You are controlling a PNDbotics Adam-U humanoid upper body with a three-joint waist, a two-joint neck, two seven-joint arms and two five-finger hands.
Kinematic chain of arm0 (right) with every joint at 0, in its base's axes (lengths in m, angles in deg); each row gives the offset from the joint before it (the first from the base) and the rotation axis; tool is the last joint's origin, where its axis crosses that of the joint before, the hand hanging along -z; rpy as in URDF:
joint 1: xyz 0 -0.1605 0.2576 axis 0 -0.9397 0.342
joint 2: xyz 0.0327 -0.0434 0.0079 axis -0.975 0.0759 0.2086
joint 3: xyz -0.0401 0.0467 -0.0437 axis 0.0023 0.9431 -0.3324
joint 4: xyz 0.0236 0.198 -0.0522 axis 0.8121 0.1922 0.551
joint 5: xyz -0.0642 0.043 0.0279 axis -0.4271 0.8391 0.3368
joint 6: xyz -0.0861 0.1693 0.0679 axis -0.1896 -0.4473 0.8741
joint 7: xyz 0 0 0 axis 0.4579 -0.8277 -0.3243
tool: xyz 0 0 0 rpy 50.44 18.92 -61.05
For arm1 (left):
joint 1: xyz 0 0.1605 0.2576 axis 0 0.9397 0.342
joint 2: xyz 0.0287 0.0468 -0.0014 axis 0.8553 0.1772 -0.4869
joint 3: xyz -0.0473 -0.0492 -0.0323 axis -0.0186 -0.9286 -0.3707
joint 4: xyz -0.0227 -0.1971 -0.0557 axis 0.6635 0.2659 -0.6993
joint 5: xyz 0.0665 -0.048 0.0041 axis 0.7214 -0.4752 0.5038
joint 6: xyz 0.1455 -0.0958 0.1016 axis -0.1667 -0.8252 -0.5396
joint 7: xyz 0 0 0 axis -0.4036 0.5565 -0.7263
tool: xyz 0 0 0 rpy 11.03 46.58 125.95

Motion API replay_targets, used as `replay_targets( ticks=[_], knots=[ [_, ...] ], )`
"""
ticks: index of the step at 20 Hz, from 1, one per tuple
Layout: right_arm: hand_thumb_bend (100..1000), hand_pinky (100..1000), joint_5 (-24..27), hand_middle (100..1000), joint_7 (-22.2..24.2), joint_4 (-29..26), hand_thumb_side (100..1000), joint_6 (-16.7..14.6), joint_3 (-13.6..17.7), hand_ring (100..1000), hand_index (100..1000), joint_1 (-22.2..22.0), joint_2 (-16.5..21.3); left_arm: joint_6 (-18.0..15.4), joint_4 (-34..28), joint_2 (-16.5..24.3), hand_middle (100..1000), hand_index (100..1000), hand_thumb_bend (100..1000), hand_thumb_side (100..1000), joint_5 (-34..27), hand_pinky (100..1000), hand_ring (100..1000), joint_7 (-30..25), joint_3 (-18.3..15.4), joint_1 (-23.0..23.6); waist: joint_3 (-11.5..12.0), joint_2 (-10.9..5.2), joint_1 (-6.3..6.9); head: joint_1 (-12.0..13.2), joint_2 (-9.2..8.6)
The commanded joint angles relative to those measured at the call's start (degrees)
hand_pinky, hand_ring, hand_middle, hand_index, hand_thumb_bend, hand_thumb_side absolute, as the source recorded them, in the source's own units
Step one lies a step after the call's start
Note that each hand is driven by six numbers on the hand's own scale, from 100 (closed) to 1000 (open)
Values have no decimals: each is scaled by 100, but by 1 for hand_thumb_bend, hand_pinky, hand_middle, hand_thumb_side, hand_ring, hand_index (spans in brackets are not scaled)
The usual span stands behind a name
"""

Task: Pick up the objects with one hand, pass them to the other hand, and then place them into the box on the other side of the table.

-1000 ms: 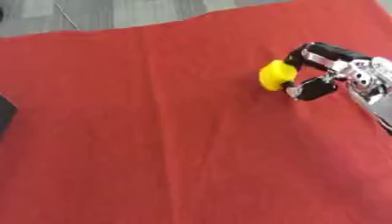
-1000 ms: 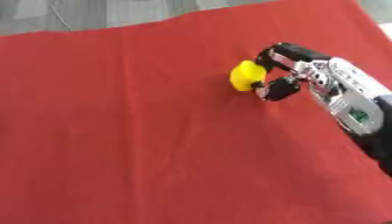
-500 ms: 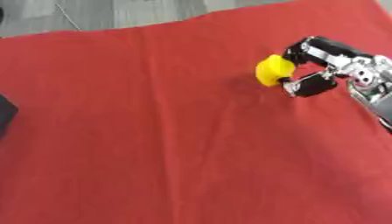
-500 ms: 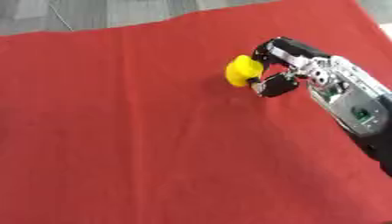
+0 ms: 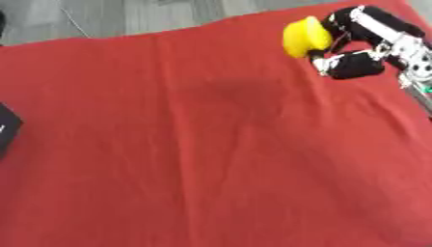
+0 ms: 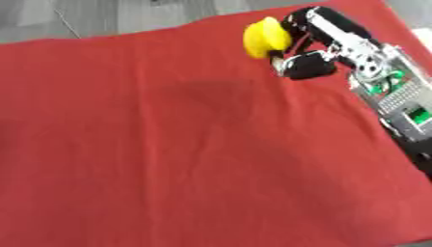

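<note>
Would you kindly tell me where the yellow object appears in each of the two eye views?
Left eye view: yellow object near the top right, held in the right hand.
Right eye view: near the top, right of centre, in the same grasp.
Shared landmark: the far edge of the red cloth, just behind it.

Both views come from the robot's head, looking steeply down onto the red cloth (image 5: 211, 159), and they're basically one picture shifted a bit sideways. The left eye reaches further left and catches a dark box corner (image 5: 6, 126) at its left edge, while the right eye reaches further right and shows more of the right arm's silver forearm (image 6: 390, 96). They share nearly the whole cloth, the grey floor (image 6: 101, 14) strip at the top, plus the right hand (image 6: 314, 46) with the yellow object (image 6: 265, 37) in the upper right.
</note>
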Motion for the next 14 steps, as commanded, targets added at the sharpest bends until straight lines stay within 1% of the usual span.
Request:
replay_targets(
  ticks=[1, 4, 6, 7, 11, 14],
  knots=[
    [100, 607, 640, 405, -428, -338, 138, -84, -27, 626, 555, 110, -65, -24, -143, 229, 762, 804, 128, 530, -66, 815, 755, 102, -144, -157, -1, -257, -78, 39, 57],
    [100, 604, 1167, 399, -666, -467, 177, -180, -186, 626, 555, 182, -309, -119, -209, 231, 762, 808, 131, 535, -160, 814, 754, 89, -96, -330, 10, -332, -60, 41, 102],
    [100, 614, 1479, 402, -780, -533, 193, -249, -312, 630, 559, 236, -484, -178, -233, 215, 759, 809, 108, 569, -316, 812, 749, -19, -37, -511, 24, -380, -50, 45, 133],
    [100, 619, 1598, 405, -811, -557, 201, -280, -372, 636, 564, 253, -557, -203, -238, 210, 760, 810, 105, 572, -411, 812, 748, -83, -9, -608, 29, -401, -48, 48, 148],
    [100, 613, 1965, 409, -872, -573, 231, -364, -572, 641, 569, 266, -799, -302, -234, 223, 761, 807, 106, 572, -726, 812, 749, -299, 137, -987, 44, -458, -50, 59, 195],
    [100, 618, 2282, 421, -788, -620, 248, -376, -734, 654, 575, 249, -852, -375, -156, 247, 764, 808, 112, 572, -812, 813, 753, -464, 291, -1216, 47, -479, -39, 95, 208]
  ],
)
